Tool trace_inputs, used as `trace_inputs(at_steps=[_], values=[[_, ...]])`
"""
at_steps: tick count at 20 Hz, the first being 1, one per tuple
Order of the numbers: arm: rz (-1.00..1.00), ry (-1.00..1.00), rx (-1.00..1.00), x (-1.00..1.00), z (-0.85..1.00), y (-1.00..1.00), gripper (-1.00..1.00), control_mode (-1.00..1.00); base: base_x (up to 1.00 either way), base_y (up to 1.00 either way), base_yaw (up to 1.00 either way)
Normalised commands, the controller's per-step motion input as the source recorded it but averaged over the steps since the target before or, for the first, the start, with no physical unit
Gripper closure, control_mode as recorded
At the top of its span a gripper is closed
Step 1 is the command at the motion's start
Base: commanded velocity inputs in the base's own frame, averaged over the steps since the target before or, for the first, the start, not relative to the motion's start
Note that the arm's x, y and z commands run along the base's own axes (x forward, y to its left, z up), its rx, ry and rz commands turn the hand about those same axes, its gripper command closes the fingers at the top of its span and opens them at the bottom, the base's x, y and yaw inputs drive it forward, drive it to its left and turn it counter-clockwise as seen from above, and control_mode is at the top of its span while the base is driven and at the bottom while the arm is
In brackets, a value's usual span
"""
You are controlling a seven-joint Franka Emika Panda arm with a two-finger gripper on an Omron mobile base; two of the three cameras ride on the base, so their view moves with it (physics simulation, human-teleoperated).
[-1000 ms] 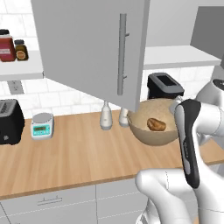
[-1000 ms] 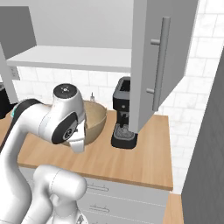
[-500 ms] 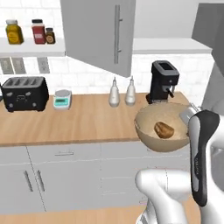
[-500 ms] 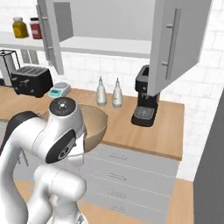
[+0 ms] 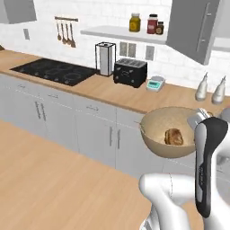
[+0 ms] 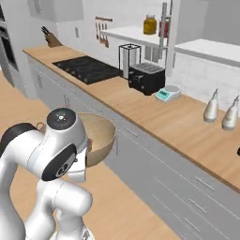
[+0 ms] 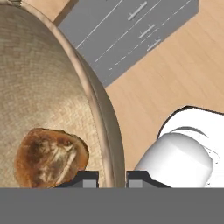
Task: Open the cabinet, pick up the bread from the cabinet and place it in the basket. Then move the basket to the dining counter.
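The basket point(image 5: 167, 134) hangs in the air off the front of the kitchen bench point(image 5: 134, 96), clear of its wood top and out over the grey cupboard fronts, with the bread point(image 5: 174, 136) lying loose in its bowl toward the side nearest my wrist. My claw point(image 7: 112, 177) is pressed almost together on the basket's rim, one fingertip point(image 7: 87, 178) inside the woven wall and the other outside, so the whole bowl sits out to one side of the pinch and not under it; seen from the hand, the bread point(image 7: 50, 155) rests just beside the inner fingertip, close to the rim I hold. In the right base view the basket point(image 6: 101, 136) juts out from behind my arm toward the cupboards, rim roughly level. What matters for the carry, as I judge it, is that the load lies off to the side of a thin edge grip, so any roll of my wrist would tip the open mouth and let the roll slide. The dining counter with its stools is not in sight from here, so I cannot tell which way it lies.
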Motion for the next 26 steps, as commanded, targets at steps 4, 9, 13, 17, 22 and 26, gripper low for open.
trace_inputs(at_steps=[4,9,13,17,22,26], values=[[0.00,0.00,0.00,0.00,0.00,0.00,1.00,1.00,-0.30,0.00,1.00],[0.00,0.00,0.00,0.00,0.00,0.00,1.00,1.00,-0.35,0.00,1.00],[0.00,0.00,0.00,0.00,0.00,0.00,1.00,1.00,-0.91,0.00,0.79],[0.00,0.00,0.00,0.00,0.00,0.00,1.00,1.00,-1.00,0.00,0.45],[0.00,0.00,0.00,0.00,0.00,0.00,1.00,1.00,-0.11,0.86,0.33],[0.00,0.00,0.00,0.00,0.00,0.00,1.00,1.00,0.34,1.00,0.28]])
